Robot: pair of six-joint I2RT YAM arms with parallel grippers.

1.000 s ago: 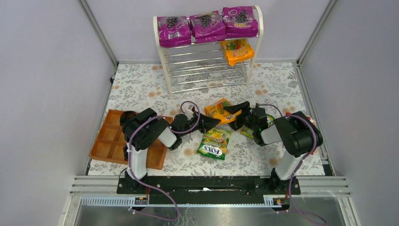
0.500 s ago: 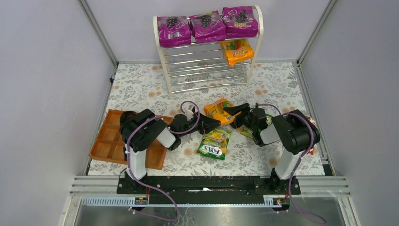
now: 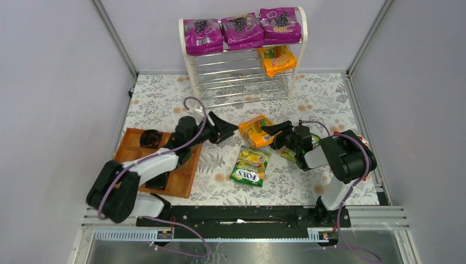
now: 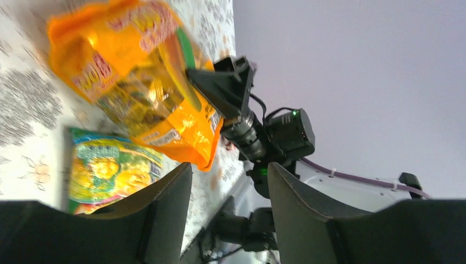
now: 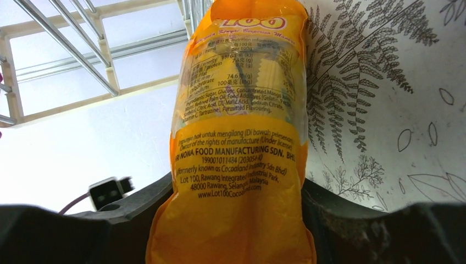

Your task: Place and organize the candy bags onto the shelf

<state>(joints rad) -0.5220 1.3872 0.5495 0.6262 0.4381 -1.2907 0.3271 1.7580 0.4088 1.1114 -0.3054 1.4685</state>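
The right gripper [image 3: 269, 132] is clamped on one end of an orange bag [image 3: 253, 131], which juts from its fingers toward 9 o'clock over the floral cloth [image 3: 159, 102]. The bag is glossy orange, with a clear window showing yellow sweets and a green streak. Its back reads "100" at the top, then a nutrition and ingredients panel, then "NONA FOOD MANUFACTURING SDN. BHD." and a Rawang, Selangor, Malaysia address.

At 9 o'clock beyond the bag, the left gripper [image 3: 226, 131] has its jaws apart with nothing between them. It is near the bag but not touching it. At 7 o'clock from the right gripper, a green-yellow bag [image 3: 250, 166] marked "FOXS" lies flat on the cloth. Another green-yellow bag [image 3: 287, 154] is mostly hidden under the right arm.

At 12 o'clock stands the shelf [image 3: 300, 49]. Three purple bags [image 3: 242, 28] fill its top tier in a row, and a second orange bag [image 3: 276, 60] sits at the right end of the tier below. The left arm lies across a wooden tray [image 3: 126, 165] at 9 o'clock.
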